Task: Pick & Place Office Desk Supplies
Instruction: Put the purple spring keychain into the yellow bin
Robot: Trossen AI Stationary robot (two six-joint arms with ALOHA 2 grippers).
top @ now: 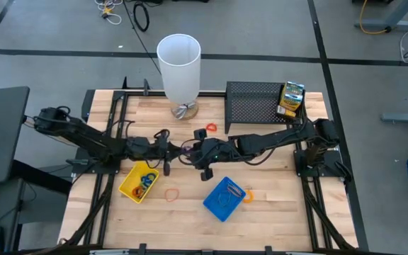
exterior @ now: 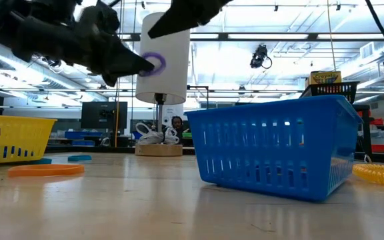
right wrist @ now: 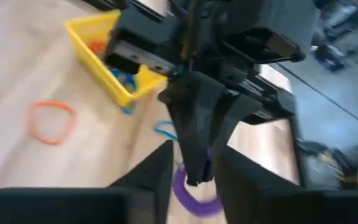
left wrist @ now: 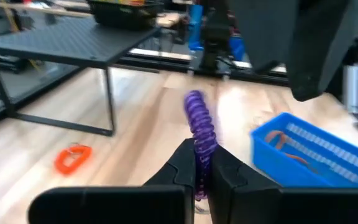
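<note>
- Right now I am looking at a handover in mid-air above the middle of the wooden table: both of my arms meet there, nose to nose.
- My left gripper has its two fingers pressed together on a purple coiled band; in the left wrist view the loop stands up from between the pads, so I judge it is pinched at one edge to leave the rest free.
- My right gripper faces it from 3 o'clock. Its fingers stand apart on either side of the left gripper's tip, with the purple coiled band hanging between them. I read that as a release, though I cannot tell whether a pad touches the loop.
- From the low view the purple coiled band shows as a small ring in front of the tall white cylinder, well above the table.
- At 7 o'clock from the grippers sits the yellow tray, already holding some coloured loops; I judge it the likely goal, since it lies under the left arm's reach.
- At 5 o'clock sits the blue tray, also with loops inside.
- An orange band lies loose between the two trays, and a red band lies at 1 to 2 o'clock near the black mesh rack.
- On that rack's far corner rests a green-yellow box, out of the way.
</note>
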